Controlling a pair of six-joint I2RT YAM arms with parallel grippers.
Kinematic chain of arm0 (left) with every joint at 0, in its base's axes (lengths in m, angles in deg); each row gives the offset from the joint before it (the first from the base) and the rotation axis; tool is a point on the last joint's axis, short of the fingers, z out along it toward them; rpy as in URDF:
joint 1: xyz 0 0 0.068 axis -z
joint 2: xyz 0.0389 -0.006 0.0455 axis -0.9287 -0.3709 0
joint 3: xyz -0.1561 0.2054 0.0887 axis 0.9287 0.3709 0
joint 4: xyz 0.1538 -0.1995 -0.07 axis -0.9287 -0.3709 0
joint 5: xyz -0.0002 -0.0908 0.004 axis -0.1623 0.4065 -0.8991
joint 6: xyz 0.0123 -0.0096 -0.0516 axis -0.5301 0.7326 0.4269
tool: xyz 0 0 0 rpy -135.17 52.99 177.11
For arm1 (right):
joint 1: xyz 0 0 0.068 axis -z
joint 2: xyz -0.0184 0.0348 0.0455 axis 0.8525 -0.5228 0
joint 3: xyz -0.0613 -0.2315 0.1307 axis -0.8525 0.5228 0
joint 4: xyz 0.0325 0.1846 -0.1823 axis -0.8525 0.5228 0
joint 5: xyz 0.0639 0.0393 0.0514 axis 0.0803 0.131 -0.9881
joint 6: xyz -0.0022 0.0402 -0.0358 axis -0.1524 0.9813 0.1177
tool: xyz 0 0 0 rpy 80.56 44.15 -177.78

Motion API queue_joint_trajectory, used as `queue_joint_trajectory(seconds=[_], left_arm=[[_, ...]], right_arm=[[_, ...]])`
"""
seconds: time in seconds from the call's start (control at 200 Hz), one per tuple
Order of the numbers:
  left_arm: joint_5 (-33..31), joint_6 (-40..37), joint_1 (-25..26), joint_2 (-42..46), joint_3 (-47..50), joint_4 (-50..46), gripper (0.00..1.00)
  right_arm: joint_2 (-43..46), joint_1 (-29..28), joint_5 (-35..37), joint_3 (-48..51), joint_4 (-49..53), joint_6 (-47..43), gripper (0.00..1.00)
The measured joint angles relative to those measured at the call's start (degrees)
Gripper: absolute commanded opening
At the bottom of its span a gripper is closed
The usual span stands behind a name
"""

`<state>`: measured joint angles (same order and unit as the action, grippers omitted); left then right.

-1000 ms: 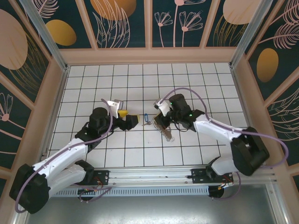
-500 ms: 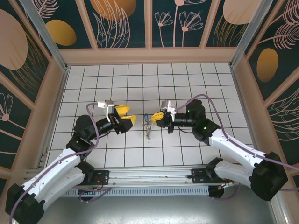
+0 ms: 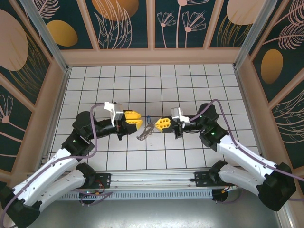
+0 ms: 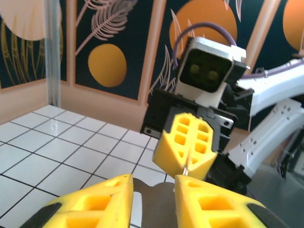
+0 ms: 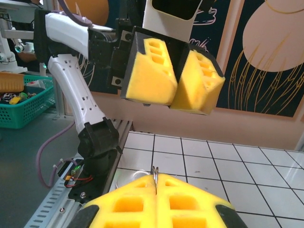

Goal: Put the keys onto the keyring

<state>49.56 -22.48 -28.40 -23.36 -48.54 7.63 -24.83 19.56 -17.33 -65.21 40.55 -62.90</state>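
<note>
**A:** The keyring (image 3: 142, 136) is further left than half a second ago, and the left gripper (image 3: 135, 117) is closer to the key (image 3: 149, 118)!

**B:** The key itself stays put, blue head down on the tiles, right between the two grippers.

**A:** The left gripper sits just left of the key. Its fingers (image 4: 95, 204) are parted, with a clear gap between them.

**B:** The right gripper (image 3: 160, 125) is just right of the key, a touch nearer the arm bases. Its pads (image 5: 128, 204) are pressed tight together, and a thin silvery sliver pokes out of the seam.

**A:** That's the keyring it's pinching, by one end. The rest trails away on the bases' side of the key, slanting left.

**B:** Key and keyring are close. Whether they touch, I can't tell from above. The key isn't on the ring yet.
</note>
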Motion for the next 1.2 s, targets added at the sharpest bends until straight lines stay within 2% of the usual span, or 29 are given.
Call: queue_joint_trajectory(seconds=[0.16, 0.315, 0.405, 0.571, 1.201], left_arm=[[-1.2, -8.13, 5.18, -0.44, -1.7, -5.77, 0.31], [-4.2, -13.14, 8.72, -4.0, -2.97, -9.11, 0.24], [-5.99, -15.19, 9.79, -6.71, -3.67, -10.49, 0.24], [-7.56, -17.0, 10.12, -8.07, -3.74, -11.78, 0.24], [-6.82, -17.42, 10.43, -8.02, -3.06, -9.18, 0.24]], right_arm=[[1.22, -0.09, 0.13, 1.36, 0.31, -1.53, 0.0], [1.84, -0.11, 0.24, 1.51, 1.2, -3.21, 0.0], [1.92, -0.2, 0.24, 1.64, 1.7, -3.89, 0.0], [1.92, -0.2, 0.22, 1.73, 2.47, -4.9, 0.0], [1.86, -0.85, 0.26, 1.77, 1.84, -4.87, 0.0]])
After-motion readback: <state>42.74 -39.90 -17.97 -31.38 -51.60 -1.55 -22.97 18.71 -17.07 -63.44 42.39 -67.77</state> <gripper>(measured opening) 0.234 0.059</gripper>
